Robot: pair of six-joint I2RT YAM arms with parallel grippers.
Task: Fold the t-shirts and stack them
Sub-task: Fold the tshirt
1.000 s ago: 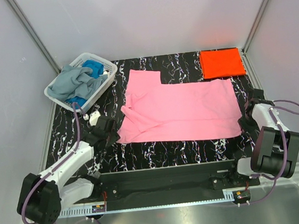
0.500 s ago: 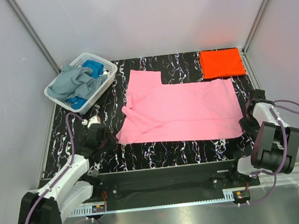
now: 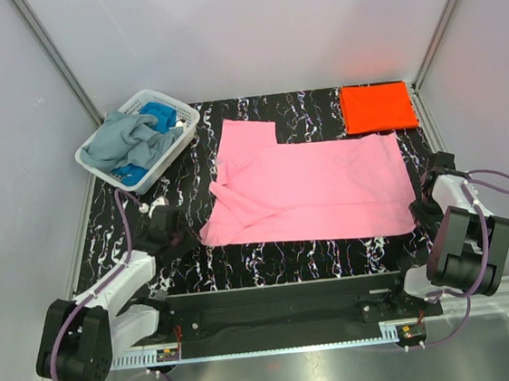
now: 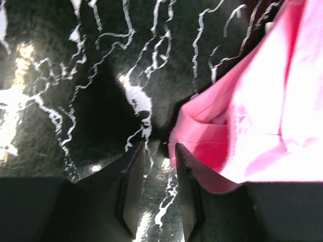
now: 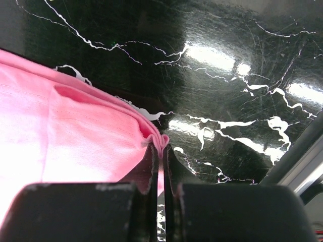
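Observation:
A pink t-shirt [image 3: 309,185] lies spread flat across the middle of the black marbled table [image 3: 271,261]. My right gripper [image 5: 160,151] is shut on its near right corner [image 3: 409,218], with the doubled hem pinched between the fingers. My left gripper [image 4: 159,169] stands open just left of the shirt's near left corner [image 4: 202,146]. Only table shows between its fingers; the pink cloth [image 4: 262,101] lies against the outer side of the right finger [image 4: 187,196]. A folded orange-red t-shirt [image 3: 378,106] rests at the far right corner.
A white lattice basket [image 3: 175,102] at the far left holds a crumpled grey-blue shirt [image 3: 126,142] and a blue one [image 3: 167,118]. Grey walls with metal posts close in the table on three sides. The arms' base rail [image 3: 275,302] runs along the near edge.
My left gripper has narrowed and come down, then settled beside the pink shirt's near left corner. The right gripper has stayed shut on its corner.

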